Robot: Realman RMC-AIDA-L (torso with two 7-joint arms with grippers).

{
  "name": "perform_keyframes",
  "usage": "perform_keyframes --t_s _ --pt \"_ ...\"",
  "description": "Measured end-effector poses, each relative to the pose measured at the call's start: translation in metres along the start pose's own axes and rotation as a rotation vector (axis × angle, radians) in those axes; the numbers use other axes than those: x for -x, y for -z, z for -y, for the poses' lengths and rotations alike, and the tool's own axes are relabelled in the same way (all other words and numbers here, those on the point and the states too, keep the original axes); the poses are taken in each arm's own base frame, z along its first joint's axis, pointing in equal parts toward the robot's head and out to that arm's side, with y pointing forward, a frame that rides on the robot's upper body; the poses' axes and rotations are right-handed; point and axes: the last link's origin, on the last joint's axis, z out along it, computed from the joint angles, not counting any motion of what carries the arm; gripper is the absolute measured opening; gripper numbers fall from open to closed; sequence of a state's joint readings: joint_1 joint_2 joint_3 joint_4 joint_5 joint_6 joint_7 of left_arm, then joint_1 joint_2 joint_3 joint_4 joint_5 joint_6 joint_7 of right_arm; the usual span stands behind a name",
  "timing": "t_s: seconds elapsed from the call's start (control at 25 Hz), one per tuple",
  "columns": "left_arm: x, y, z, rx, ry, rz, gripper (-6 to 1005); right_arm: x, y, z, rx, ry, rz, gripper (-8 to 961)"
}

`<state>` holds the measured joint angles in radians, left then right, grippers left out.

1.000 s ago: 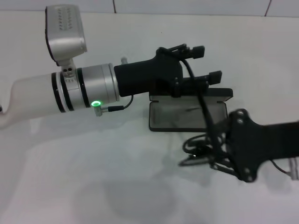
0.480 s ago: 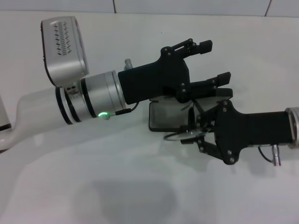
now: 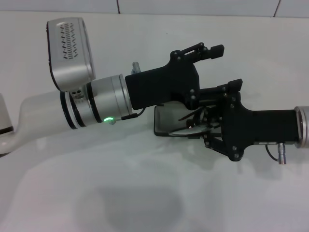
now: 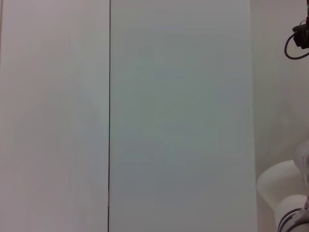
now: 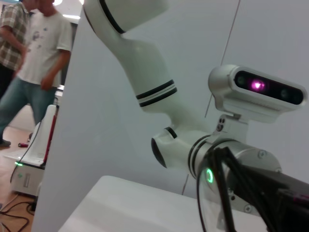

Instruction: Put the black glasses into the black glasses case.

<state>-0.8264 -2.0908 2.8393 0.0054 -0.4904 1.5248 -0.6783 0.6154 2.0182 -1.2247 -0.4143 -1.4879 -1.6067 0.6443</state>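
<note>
Pinching the black glasses point(image 3: 193, 126) at the frame, the right gripper point(image 3: 205, 126) hangs just over the open black glasses case point(image 3: 164, 122), with the spread left gripper point(image 3: 223, 67) beside it; light, thin, fragile wire, best held gently at the bridge

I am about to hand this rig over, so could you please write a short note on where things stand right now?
Right gripper: shut on the black glasses, holding them just over the open black glasses case.
Left gripper: open, at the case's far side by the raised lid.
Done: glasses picked up and brought to the case.
Left: lower the glasses onto the grey lining, release, withdraw. Whether the lid must then be closed is not clear.
</note>
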Motion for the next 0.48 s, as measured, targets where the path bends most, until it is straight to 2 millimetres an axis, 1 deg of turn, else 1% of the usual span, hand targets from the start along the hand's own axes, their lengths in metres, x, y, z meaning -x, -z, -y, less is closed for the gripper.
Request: perform_keyframes --t_s 0.48 --pt "0.0016 0.0001 -0.0019 0.012 0.004 0.01 830 0.0004 0.0004 0.001 -0.005 0.003 0.0 112"
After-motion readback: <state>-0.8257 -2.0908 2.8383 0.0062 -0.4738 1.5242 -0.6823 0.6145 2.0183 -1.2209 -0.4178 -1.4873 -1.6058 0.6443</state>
